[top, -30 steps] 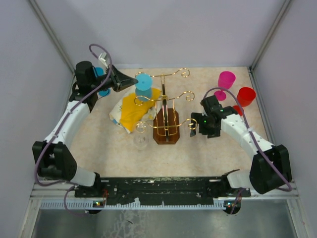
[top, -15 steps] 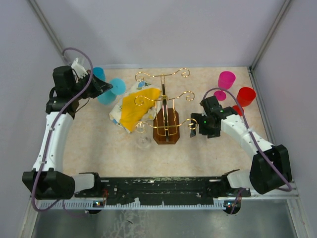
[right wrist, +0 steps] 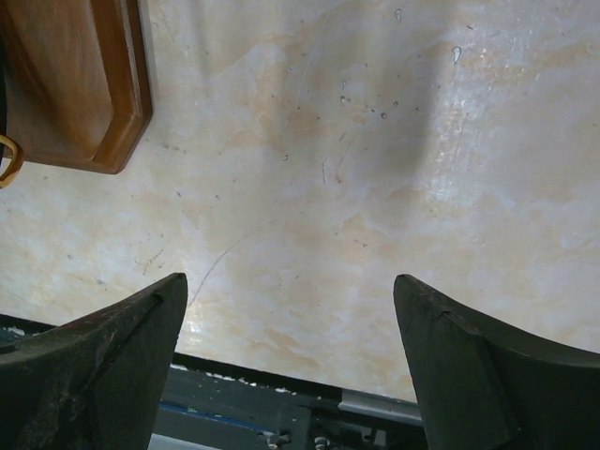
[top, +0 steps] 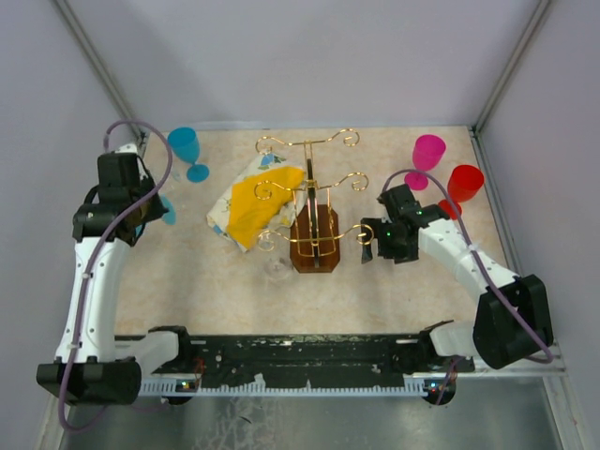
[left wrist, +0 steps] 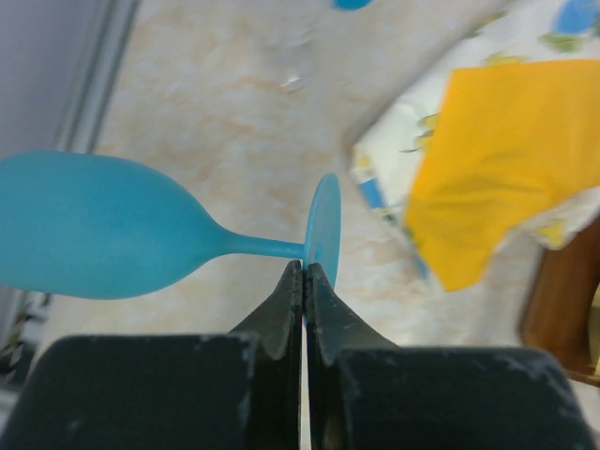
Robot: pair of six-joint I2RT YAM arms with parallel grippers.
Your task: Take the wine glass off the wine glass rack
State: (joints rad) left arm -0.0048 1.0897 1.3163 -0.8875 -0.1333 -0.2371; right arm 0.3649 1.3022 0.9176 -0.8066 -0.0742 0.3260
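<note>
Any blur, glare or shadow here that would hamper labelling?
Left wrist: blue wine glass fairly sharp, cloth behind it soft. Right wrist: table crisp, with a broad shadow band and sheen at upper right. Top external: even light, but the clear glass by the rack barely shows.

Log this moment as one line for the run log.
left gripper: shut on blue wine glass foot, glass sideways, clear of wine glass rack | right gripper: open, empty, beside rack base
</note>
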